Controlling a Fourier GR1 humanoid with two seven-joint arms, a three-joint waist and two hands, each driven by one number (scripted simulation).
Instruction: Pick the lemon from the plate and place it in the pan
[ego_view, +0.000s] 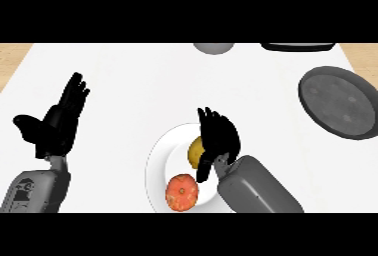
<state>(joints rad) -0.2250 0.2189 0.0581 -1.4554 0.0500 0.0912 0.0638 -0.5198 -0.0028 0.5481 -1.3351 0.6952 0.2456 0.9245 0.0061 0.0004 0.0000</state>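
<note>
A yellow lemon (196, 150) lies on the white plate (160, 157), partly hidden by my right hand (218, 136). That hand lies over the lemon's right side, fingers pointing up the view and the thumb down beside the fruit; the fingers look fairly straight, not curled round it. An orange-red fruit (182, 192) sits lower on the same plate. The dark grey pan (340, 102) is at the right, well apart from the hand. My left hand (57, 123) rests open at the left, fingers up.
A grey rounded object (214, 48) sits at the counter's far edge near the middle. A dark object (298, 46) shows at the far right edge. The white counter (133, 85) spreads between plate and pan.
</note>
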